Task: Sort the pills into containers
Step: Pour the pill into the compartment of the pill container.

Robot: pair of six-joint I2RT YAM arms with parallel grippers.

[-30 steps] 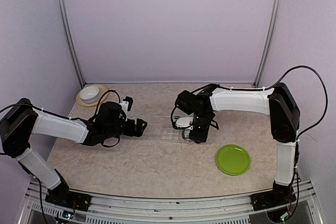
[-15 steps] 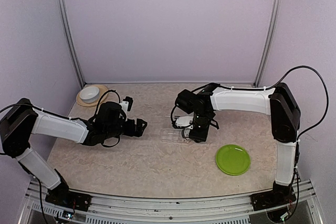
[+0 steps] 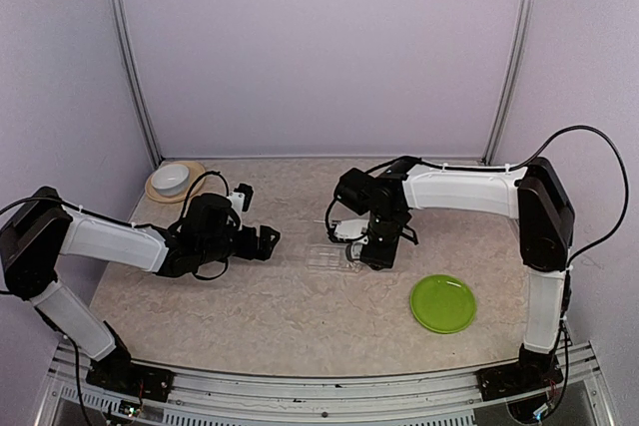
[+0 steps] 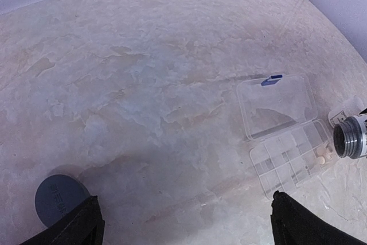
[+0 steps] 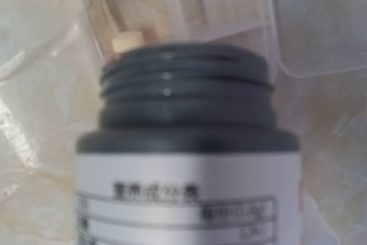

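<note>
While the right claw (image 3: 376, 249) pinches a dark-necked, white-labelled bottle (image 5: 186, 142) and holds it tipped on its side, the bottle's open mouth sits just at the edge of the clear pill box (image 4: 287, 142), approx. mid-table. The box lies flat w/ its lid (image 4: 275, 104) thrown open; a small blue latch (image 4: 271, 80) marks the lid's far edge. A whitish pill (image 5: 127, 41) lies in a box compartment right beside the bottle's threaded rim, per the right wrist view. The left wrist view shows pale specks in the end compartment nearest the bottle, exact count unclear.

The left claw (image 3: 266, 241) hovers low over the table (image 3: 300, 321), fingers (image 4: 77, 225) spread wide, holding nothing, well apart from the box and pointing toward it. A round grey cap (image 4: 60, 200) rests on the table just beside the left finger in the left wrist view.

At front right: a lime-green plate (image 3: 442, 303), near the box but not touching. At far left, by the back wall: a white bowl (image 3: 172, 179) on a tan saucer.
</note>
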